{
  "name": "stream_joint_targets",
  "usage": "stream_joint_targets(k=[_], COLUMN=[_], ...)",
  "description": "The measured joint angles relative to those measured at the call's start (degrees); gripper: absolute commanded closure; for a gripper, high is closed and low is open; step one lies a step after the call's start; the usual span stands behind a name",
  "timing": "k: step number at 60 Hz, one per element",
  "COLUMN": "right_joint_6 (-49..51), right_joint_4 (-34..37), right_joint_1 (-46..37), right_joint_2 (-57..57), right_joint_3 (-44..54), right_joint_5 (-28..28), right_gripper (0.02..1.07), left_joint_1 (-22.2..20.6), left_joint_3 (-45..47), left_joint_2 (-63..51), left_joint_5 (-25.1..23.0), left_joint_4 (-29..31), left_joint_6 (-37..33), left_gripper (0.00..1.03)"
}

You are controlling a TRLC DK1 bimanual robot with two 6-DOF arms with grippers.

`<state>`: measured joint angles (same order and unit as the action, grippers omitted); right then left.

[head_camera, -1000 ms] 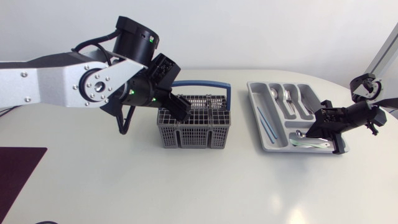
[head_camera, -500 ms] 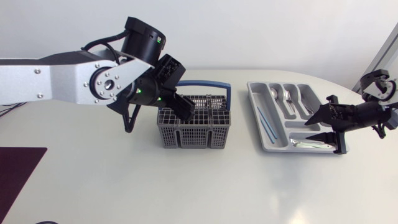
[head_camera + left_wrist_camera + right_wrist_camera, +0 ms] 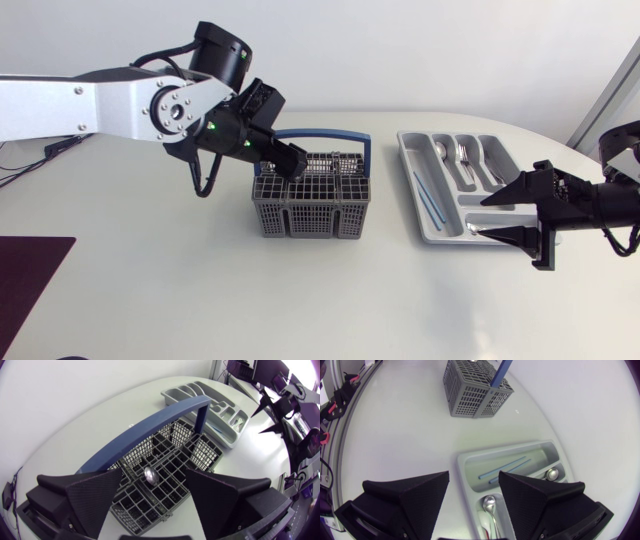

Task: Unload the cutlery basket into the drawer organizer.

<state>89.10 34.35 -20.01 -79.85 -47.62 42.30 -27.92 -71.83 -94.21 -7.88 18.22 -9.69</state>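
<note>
Got the left gripper (image 3: 153, 480) parked right above the cutlery basket (image 3: 312, 205), fingers spread wide, clamping nothing. Can spot 1 spoon (image 3: 149, 475) standing in a middle cell, straight under that gap. Basket mid-table, blue handle (image 3: 345, 136) up. Drawer organizer (image 3: 425, 215) at its 3 o'clock, with forks (image 3: 465, 155), spoons and 2 thin blue sticks (image 3: 502, 467) inside. Right gripper (image 3: 480, 218) over the organizer's 5 o'clock end, fingers apart too, empty.

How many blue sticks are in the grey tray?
2. One blue stick lies in the drawer organizer's long end compartment; the second blue stick lies right beside it. More might be hidden inside the cutlery basket.
</note>
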Motion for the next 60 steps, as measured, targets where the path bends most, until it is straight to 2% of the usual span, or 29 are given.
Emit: stream_joint_targets(k=[14,27,47,60], right_joint_6=[-3.69,-5.01,-5.35,-5.38], right_joint_4=[0.0,-0.02,-0.26,-0.76], right_joint_1=[0.11,1.01,1.6,1.6], right_joint_2=[2.43,4.74,5.95,6.1], right_joint_3=[3.21,6.84,8.81,10.4], right_joint_5=[4.68,6.71,7.61,8.07], right_gripper=[0.34,0.34,0.34,0.34], left_joint_1=[3.87,4.68,4.68,4.52], left_joint_3=[-1.75,-1.68,9.18,12.98], left_joint_2=[-4.22,-5.29,-2.95,-0.76], left_joint_5=[-6.51,-7.76,-7.96,-7.93], left_joint_4=[1.62,1.4,-12.35,-17.84], left_joint_6=[3.85,5.53,8.94,10.38], left_gripper=[0.1,0.12,0.15,0.17])
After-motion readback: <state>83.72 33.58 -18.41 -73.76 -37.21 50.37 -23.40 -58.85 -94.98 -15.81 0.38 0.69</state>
